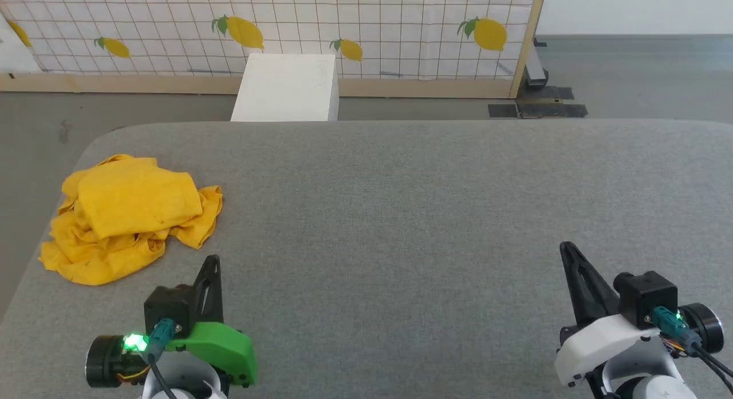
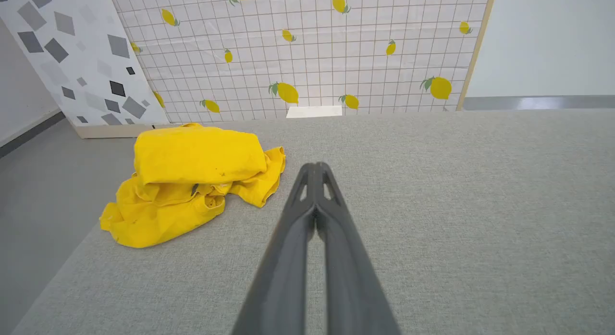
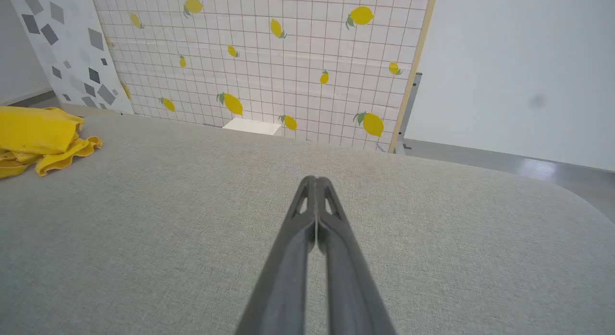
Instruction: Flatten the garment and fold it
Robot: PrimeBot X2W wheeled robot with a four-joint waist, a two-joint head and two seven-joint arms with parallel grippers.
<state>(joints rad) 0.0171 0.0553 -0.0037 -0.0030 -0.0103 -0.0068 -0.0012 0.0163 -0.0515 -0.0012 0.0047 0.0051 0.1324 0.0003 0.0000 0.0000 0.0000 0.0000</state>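
Nearest, the left gripper [image 1: 212, 263], on a green wrist housing, and the right gripper [image 1: 567, 250], on a white one, hang over the grey fabric-covered table [image 1: 401, 216], long dark fingers pointing forward, each pair pressed together and grasping nothing. Farther out, the crumpled yellow cotton T-shirt [image 1: 131, 207] lies heaped at the table's left edge, just ahead of the left gripper. Beyond stand a white rectangular box [image 1: 286, 87] and a lemon-printed tiled panel [image 1: 372, 27]

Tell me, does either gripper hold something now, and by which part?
Nothing is held. The left gripper and right gripper are shut and empty; the yellow T-shirt lies crumpled, apart from both.
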